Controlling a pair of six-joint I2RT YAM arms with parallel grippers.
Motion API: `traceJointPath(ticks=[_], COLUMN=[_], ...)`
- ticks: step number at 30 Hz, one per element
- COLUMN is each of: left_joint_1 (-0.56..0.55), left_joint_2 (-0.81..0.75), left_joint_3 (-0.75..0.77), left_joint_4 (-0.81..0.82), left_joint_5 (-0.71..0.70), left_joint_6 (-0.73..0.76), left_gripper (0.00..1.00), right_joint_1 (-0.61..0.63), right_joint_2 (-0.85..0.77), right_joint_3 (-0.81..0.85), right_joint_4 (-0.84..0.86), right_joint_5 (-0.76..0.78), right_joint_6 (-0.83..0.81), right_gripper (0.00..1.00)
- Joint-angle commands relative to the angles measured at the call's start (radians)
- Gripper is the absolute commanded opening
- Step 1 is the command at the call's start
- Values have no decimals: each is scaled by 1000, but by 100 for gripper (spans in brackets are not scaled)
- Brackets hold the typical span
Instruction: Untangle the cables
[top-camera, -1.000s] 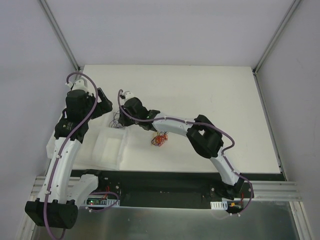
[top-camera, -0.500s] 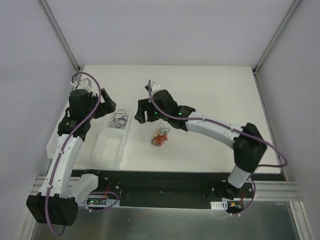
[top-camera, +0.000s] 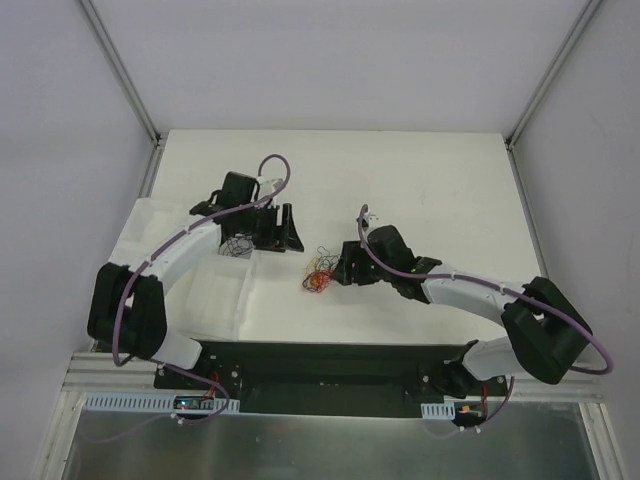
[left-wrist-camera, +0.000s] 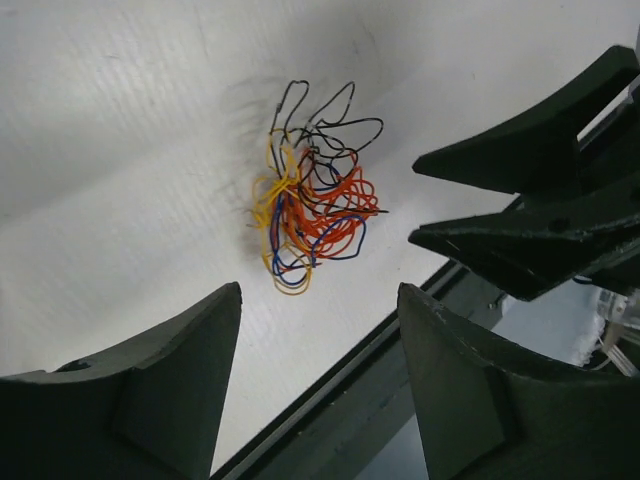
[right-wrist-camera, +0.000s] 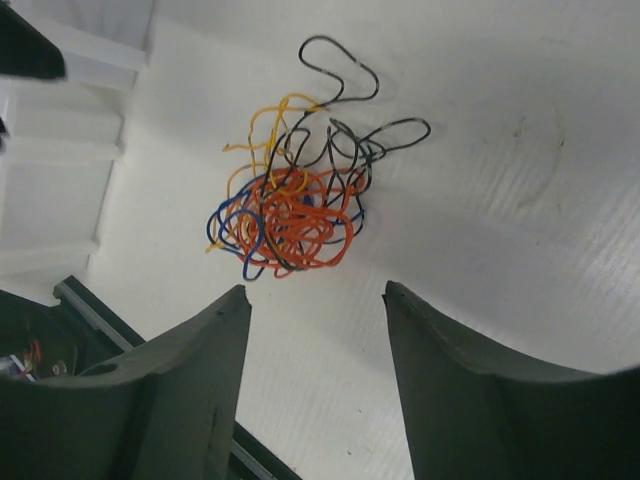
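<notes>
Cables lie knotted on bench; left fingers wide, empty, near; right fingers wide, empty, just beside; I'd pinch separate outer loops, black first, then pull apart slowly.

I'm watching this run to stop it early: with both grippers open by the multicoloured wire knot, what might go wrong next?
The open left gripper and right gripper both face the knot of thin orange, yellow, blue and black wires; they may collide. Closing may catch several strands and tighten it, or drag it over the table's near edge.
</notes>
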Motion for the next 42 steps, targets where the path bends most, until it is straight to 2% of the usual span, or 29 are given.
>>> traceJointPath(ticks=[1, 5, 8, 11, 15, 18, 24, 27, 30, 34, 38, 42], left_joint_1=[-34, -41, -89, -129, -156, -175, -248, -281, -291, -319, -322, -321], left_joint_2=[109, 134, 160, 191, 229, 263, 281, 287, 328, 405, 447, 477], left_joint_3=[95, 115, 117, 127, 138, 150, 175, 170, 179, 177, 123, 110], left_joint_4=[-66, -96, -96, -106, -117, -120, -111, -93, -71, -44, 32, 61], left_joint_5=[122, 90, 78, 43, -5, -11, -190, -293, -327, -351, -382, -399], left_joint_6=[25, 42, 52, 48, 28, -6, -63, -86, -102, -128, -185, -190], left_gripper=[60, 63, 65, 66, 67, 68, 73, 74, 74, 73, 70, 69], right_joint_1=[-56, -75, -79, -78, -78, -79, -79, -79, -79, -79, -85, -104], right_joint_2=[52, 133, 188, 216, 242, 248, 262, 250, 170, -87, -395, -623], right_joint_3=[40, 97, 144, 166, 187, 195, 184, 183, 152, 54, 57, 176], right_joint_4=[158, 177, 161, 163, 138, 138, 163, 169, 169, 132, -15, -211], right_joint_5=[-31, -56, -66, -54, -5, -14, -42, -66, -71, -14, 38, 95], right_joint_6=[81, 35, 18, 6, -26, -38, -51, -52, -40, -5, 21, -9], right_gripper=[55, 45, 39, 38, 23, 20, 22, 1, 0, 0, 1, 0])
